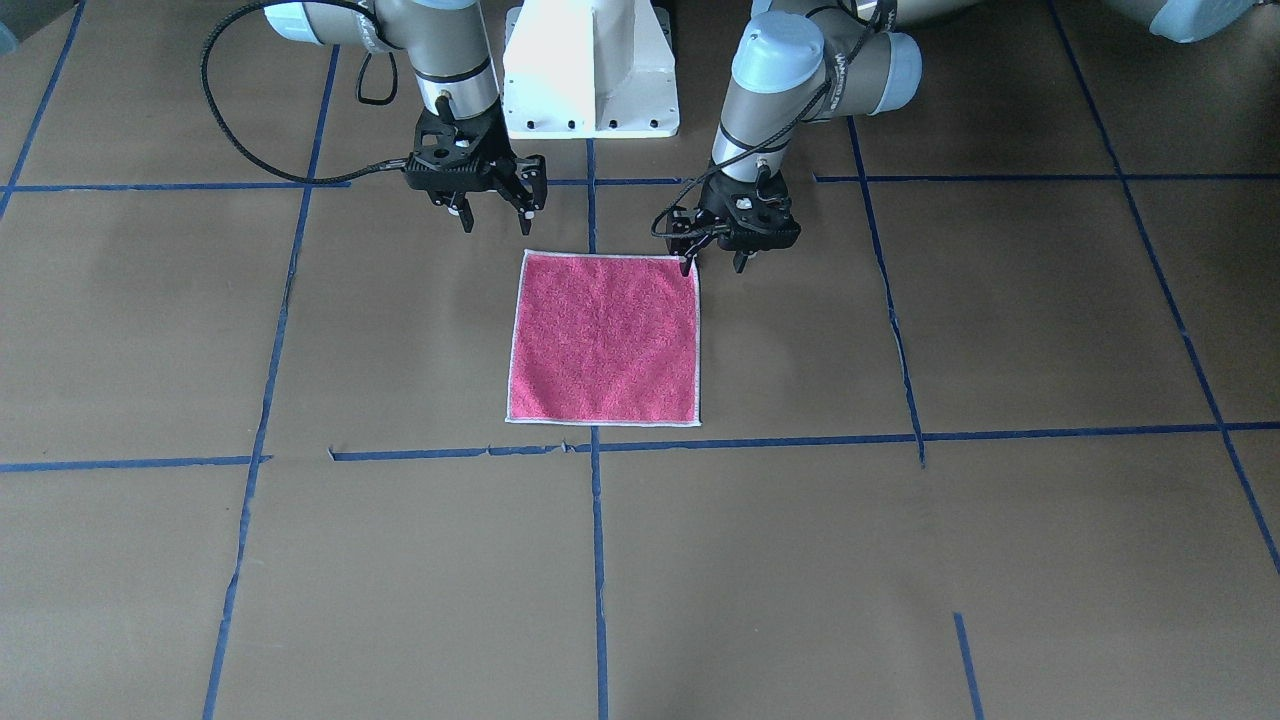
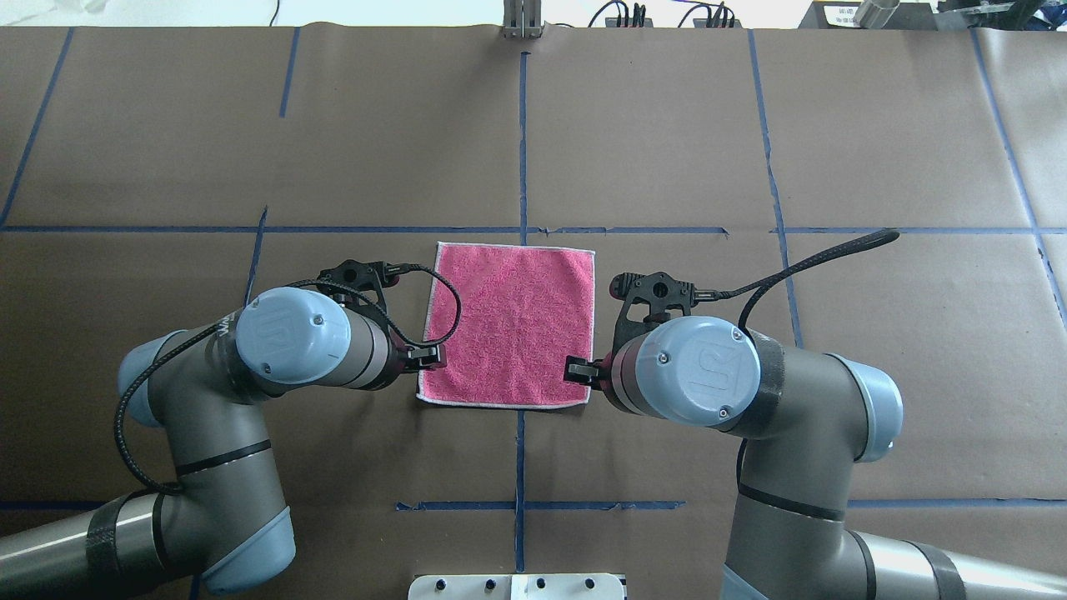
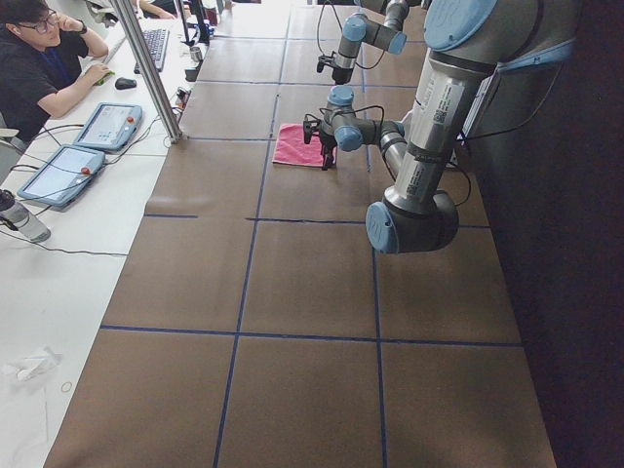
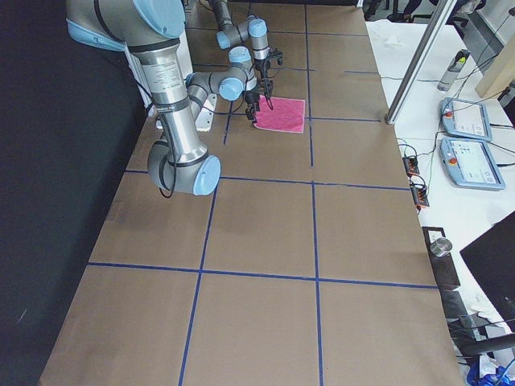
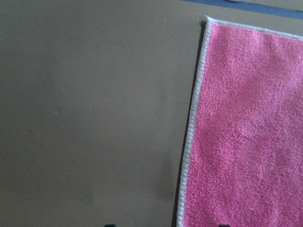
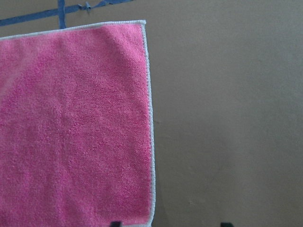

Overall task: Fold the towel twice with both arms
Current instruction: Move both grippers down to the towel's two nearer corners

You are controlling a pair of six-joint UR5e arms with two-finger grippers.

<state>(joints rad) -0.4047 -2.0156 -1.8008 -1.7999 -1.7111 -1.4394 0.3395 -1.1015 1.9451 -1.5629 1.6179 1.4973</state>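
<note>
The towel is lying flat and unfolded, pink face up, on the table just ahead of the base (a blue tape line is running under its middle). The left gripper is hanging low at one base-side corner, fingers spread and holding nothing, straddling the towel's edge. The right gripper is hovering near the other base-side corner, likewise spread and empty.
</note>
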